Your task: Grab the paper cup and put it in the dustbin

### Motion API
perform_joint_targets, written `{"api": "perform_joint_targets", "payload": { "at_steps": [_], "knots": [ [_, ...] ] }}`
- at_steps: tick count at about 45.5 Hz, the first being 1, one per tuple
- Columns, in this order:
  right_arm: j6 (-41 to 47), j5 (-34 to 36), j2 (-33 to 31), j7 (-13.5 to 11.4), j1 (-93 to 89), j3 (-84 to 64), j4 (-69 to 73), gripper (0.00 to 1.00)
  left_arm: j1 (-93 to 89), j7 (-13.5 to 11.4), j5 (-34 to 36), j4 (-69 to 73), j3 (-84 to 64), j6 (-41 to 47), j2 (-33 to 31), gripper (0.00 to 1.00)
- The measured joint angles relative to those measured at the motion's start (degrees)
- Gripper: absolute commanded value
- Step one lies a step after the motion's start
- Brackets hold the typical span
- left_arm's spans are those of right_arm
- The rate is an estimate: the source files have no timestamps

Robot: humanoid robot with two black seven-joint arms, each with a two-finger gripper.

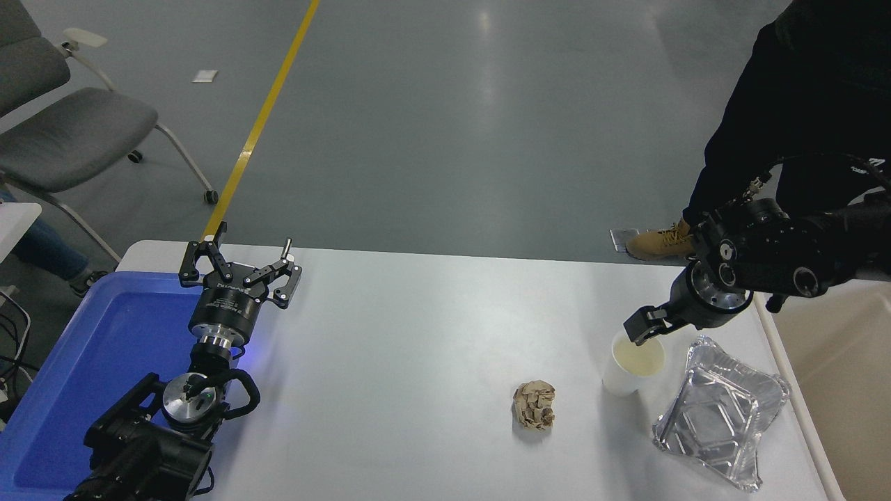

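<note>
Just one paper cup [632,365], one dustbin [835,376], two grippers.

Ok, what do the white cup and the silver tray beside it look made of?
The small white tapered paper cup looks like matte paper, with a rolled rim and a cream inside. The crinkled silver foil tray looks like thin aluminium foil, shiny with creased, bent walls.

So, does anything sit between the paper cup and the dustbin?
Yes. The crinkled foil tray lies on the table between the paper cup and the dustbin, so the right hand probably has to lift the cup over it.
</note>
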Motion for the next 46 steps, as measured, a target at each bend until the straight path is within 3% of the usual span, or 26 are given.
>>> {"api": "perform_joint_targets", "payload": {
  "at_steps": [20, 25, 29, 32, 37, 41, 46],
  "knots": [
    [-2.55, -1.59, 0.25, 0.18, -5.33, 3.18, -2.88, 1.00, 0.00, 0.00, 0.00, 0.00, 0.00, 0.01, 0.00, 0.99],
    [-3.12, -2.11, 0.26, 0.22, -6.29, 3.39, -3.67, 0.95, 0.00, -0.01, 0.00, 0.00, 0.00, 0.02, 0.00, 0.99],
    [-3.69, -2.42, 0.26, 0.24, -7.00, 3.52, -4.20, 0.70, 0.00, -0.01, 0.00, 0.00, 0.00, 0.02, 0.00, 0.99],
    [-4.15, -2.60, 0.27, 0.27, -7.41, 3.59, -4.49, 0.46, 0.00, -0.01, 0.00, 0.00, 0.00, 0.02, 0.00, 0.99],
    [-4.76, -2.82, 0.27, 0.40, -7.83, 3.67, -4.87, 0.30, 0.00, -0.01, 0.00, 0.00, 0.00, 0.02, 0.00, 0.99],
    [-5.03, -3.02, 0.27, 0.49, -8.02, 3.71, -5.03, 0.00, 0.00, -0.01, -0.01, 0.00, 0.00, 0.03, 0.00, 0.99],
    [-5.23, -3.73, 0.27, 0.58, -8.24, 3.73, -5.15, 0.00, 0.00, -0.01, -0.03, 0.00, 0.00, 0.04, 0.00, 0.99]
  ]
}}
